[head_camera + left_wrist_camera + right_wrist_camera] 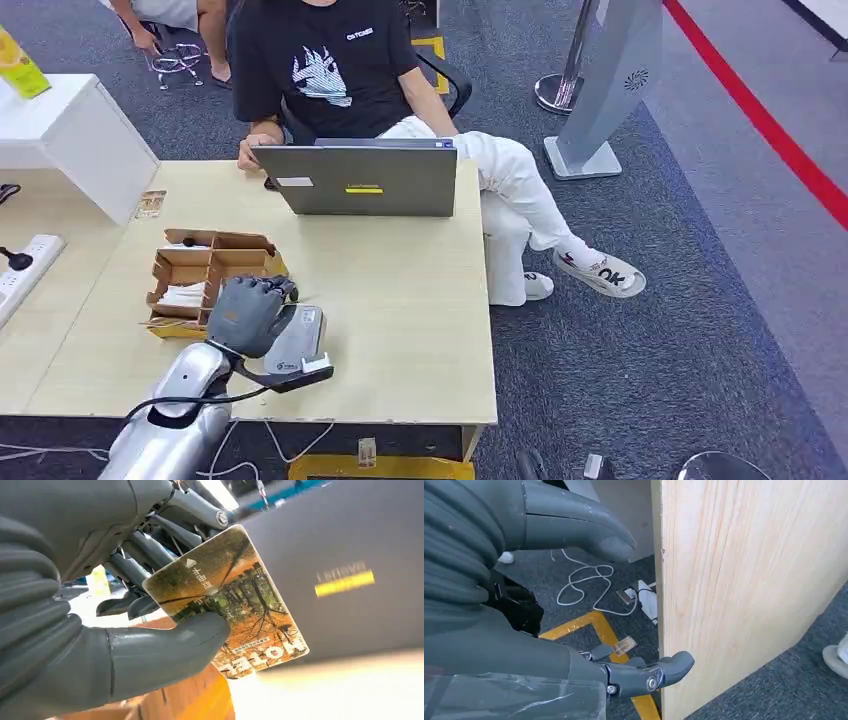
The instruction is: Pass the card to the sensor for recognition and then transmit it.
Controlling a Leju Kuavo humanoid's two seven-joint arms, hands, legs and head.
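Observation:
My left hand (250, 313) hovers over the table's near left, just above the grey card sensor (298, 345). In the left wrist view the same left hand (100, 620) pinches a hotel card (227, 600) printed with autumn trees between its thumb and fingers. The card faces the grey laptop lid (350, 575). My right hand (574, 605) hangs beside the table's wooden side panel (744, 590), its fingers apart and holding nothing.
A cardboard organiser (205, 275) stands just behind my left hand. A person (330, 70) sits behind the grey laptop (360, 180) at the table's far edge. A white box (60, 135) and a power strip (25, 265) lie at the left. Cables (584, 582) trail on the floor.

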